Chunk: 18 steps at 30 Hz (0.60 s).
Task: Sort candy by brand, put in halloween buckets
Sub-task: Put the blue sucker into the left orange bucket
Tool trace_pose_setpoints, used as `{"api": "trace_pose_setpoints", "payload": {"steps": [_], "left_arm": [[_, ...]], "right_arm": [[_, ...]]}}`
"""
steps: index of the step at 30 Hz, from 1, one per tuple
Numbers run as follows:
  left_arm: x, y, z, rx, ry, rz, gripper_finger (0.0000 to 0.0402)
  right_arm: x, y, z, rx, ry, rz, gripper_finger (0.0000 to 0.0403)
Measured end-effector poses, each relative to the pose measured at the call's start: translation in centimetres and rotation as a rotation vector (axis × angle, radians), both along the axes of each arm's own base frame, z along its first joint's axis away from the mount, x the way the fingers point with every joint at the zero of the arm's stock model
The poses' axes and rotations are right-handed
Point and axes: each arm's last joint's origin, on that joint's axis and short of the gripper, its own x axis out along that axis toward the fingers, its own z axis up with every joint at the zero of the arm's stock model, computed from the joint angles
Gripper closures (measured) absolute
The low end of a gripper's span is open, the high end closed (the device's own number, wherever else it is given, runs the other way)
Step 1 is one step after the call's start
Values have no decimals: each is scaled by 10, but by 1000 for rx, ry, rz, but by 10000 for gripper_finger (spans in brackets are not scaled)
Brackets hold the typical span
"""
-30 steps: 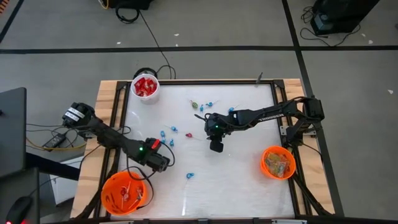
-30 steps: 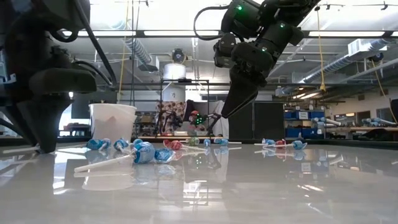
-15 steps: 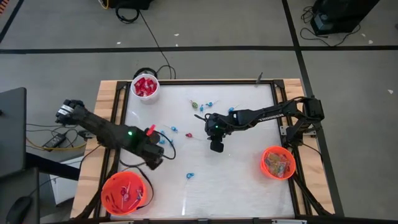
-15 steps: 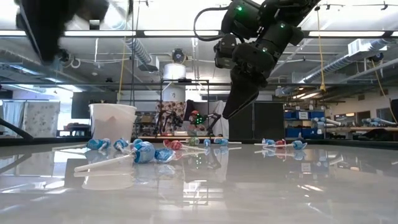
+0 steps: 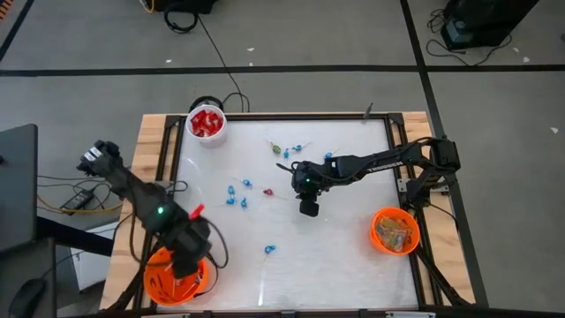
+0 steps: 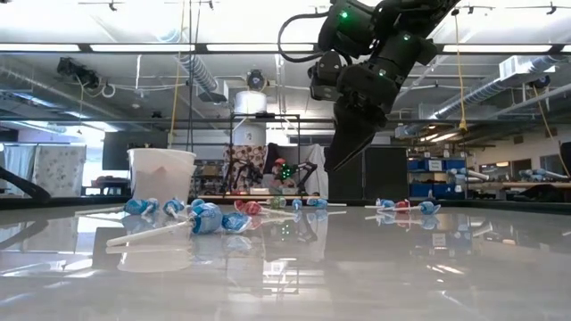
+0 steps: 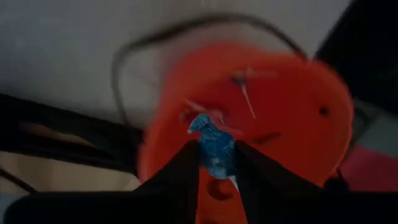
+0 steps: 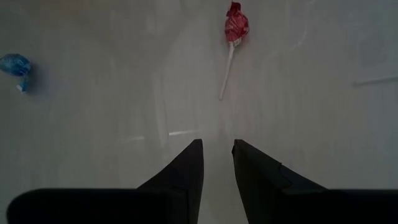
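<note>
1. The left gripper (image 7: pixel 216 163) hangs over the bright orange round plastic bucket (image 5: pixel 157 276) at the tabletop's (image 5: pixel 335 256) near-left corner, jaws clamped on a blue-wrapped lollipop (image 7: pixel 214 146).
2. The right gripper (image 8: pixel 217 163) hovers mid-tabletop, jaws narrow and empty, near a red-wrapped lollipop (image 8: pixel 234 31).

No text, label, brand, number or sign can be read in any view. The candy wrappers show only colour, too small and blurred for lettering, and the buckets carry no print that can be made out.
</note>
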Motion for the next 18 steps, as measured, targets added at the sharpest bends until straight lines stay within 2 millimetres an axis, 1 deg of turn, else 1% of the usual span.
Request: {"api": "trace_pose_setpoints", "payload": {"steps": [3,7,13,16,18], "left_arm": [[-7,-12,-13,-42,52,4,307],[-10,-11,-24,7,93,76,290],[-9,-12,-27,8,73,76,217],[-7,-11,-21,-3,62,79,182],[-2,-7,-15,-18,48,85,166]], "right_arm": [[0,0,0,-1,0,1,302],[0,0,0,-1,-4,2,302],[0,0,0,0,-5,0,302],[0,0,0,-1,-5,1,302],[0,0,0,-2,-5,1,302]]}}
